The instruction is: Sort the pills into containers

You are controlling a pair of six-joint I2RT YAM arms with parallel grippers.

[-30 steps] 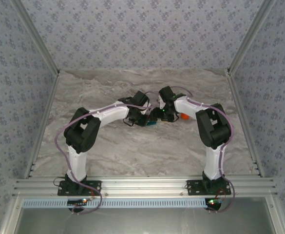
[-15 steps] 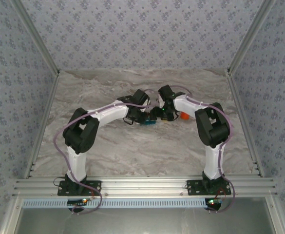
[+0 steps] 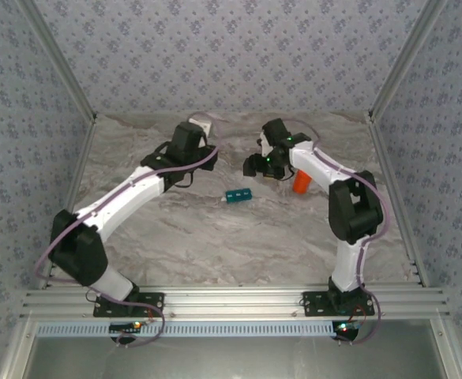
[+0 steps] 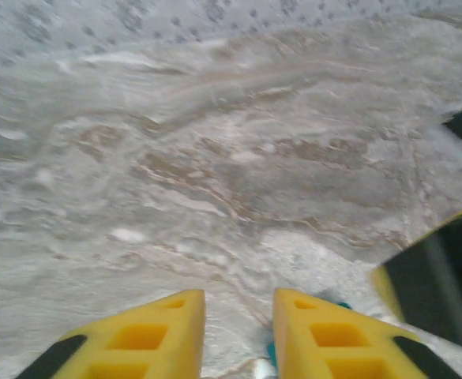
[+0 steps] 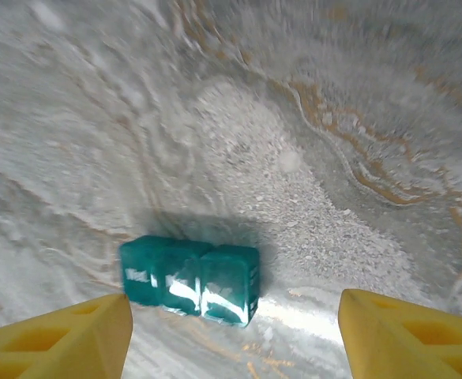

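The teal pill box (image 3: 238,194) lies flat on the marble-patterned table (image 3: 215,237), about mid-table between the two arms and a little nearer than both wrists. In the right wrist view its glossy lids show as a short row of square compartments; whether any pills are inside I cannot tell. The right gripper (image 5: 234,304) hangs above it with its yellow fingers (image 5: 65,335) spread wide, one on either side of the box and clear of it, so that pincer is open and holds nothing. To the right of the box and slightly farther back, the orange bottle (image 3: 301,182) sits just beside the right arm's (image 3: 349,209) forearm; whether it stands upright I cannot tell. The left arm (image 3: 128,197) reaches from the near left corner toward the far middle of the table, well apart from the box. The left gripper (image 4: 238,304) has its yellow fingers parted by a narrow gap, bare table showing between them, open and empty. Patterned walls (image 3: 231,55) close in the table on three sides.
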